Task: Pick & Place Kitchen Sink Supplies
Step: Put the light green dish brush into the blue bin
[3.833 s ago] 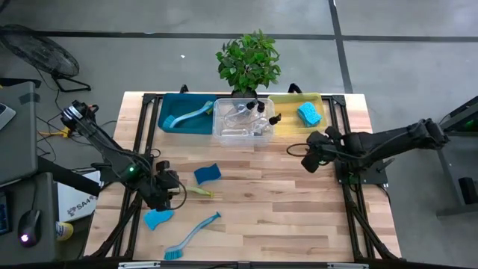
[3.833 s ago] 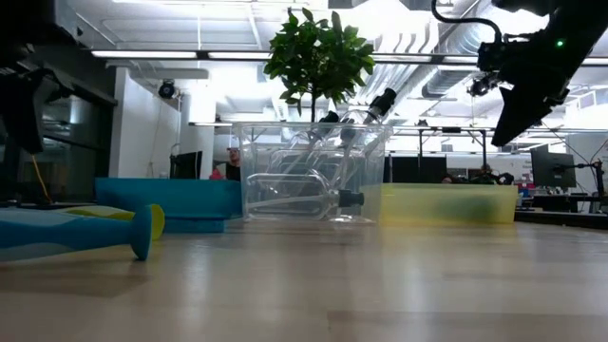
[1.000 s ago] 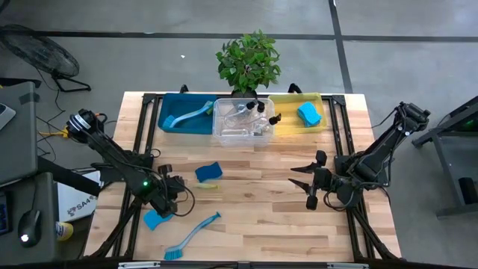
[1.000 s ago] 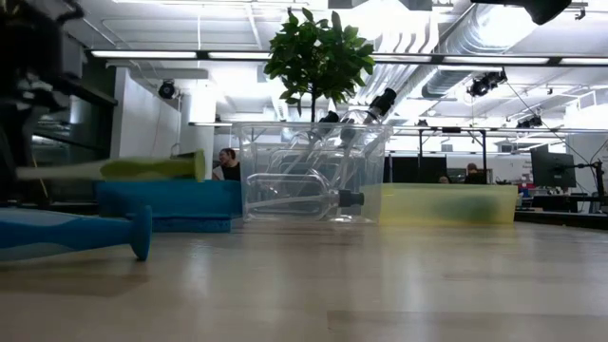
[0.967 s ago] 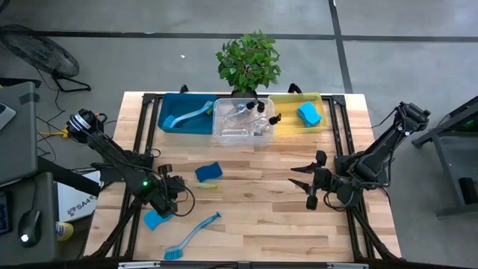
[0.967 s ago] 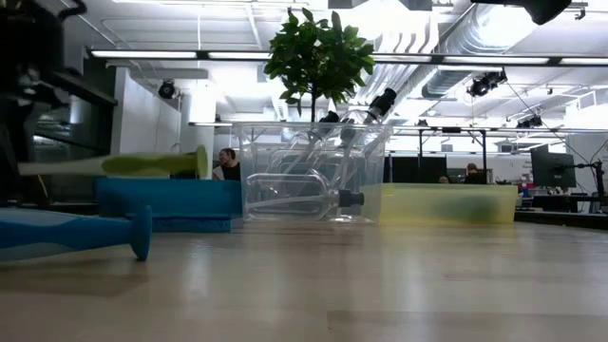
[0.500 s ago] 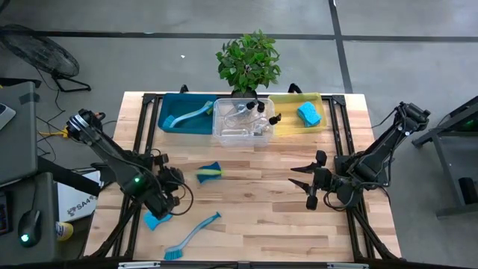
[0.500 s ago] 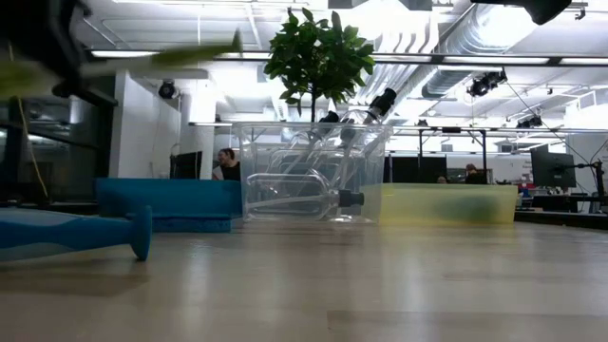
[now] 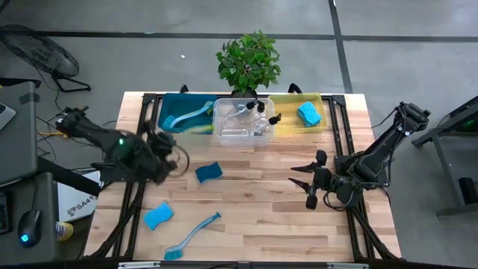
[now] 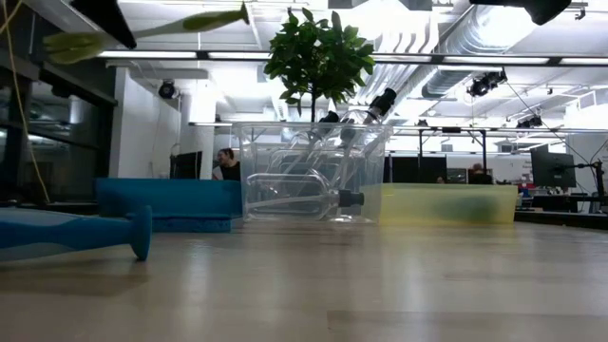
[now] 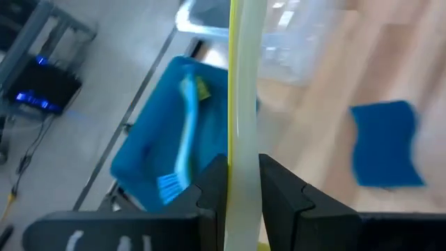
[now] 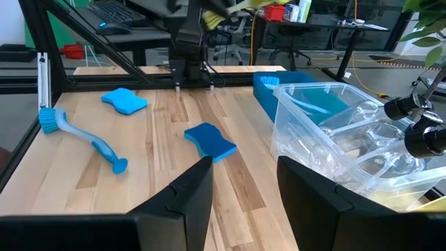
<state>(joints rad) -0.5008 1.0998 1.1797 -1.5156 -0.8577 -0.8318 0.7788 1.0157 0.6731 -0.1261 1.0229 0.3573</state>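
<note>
You are carrying the yellow-green dish brush (image 11: pixel 240 104) in the left gripper (image 11: pixel 242 183), whose fingers are closed on its handle; it is hanging in the air above the left side of the desk (image 9: pixel 261 217), its far end reaching toward the teal bin (image 9: pixel 168 119). That bin is already holding one blue brush (image 9: pixel 187 116). The clear bin (image 9: pixel 243 134) beside it is holding the pump bottles (image 9: pixel 250 112), and the yellow bin (image 9: pixel 287 123) is holding one blue sponge (image 9: pixel 309 113).

Left on the desk are two more sponges, one near the middle (image 9: pixel 208 172) and one toward the near left edge (image 9: pixel 158 216), plus a second blue dish brush (image 9: pixel 193 234) lying just beside the latter (all three look untouched). So you are somewhere past halfway, judging by what is lying where.

The right gripper (image 9: pixel 308 181) is waiting over the right side of the desk, fingers spread apart and holding nothing.
</note>
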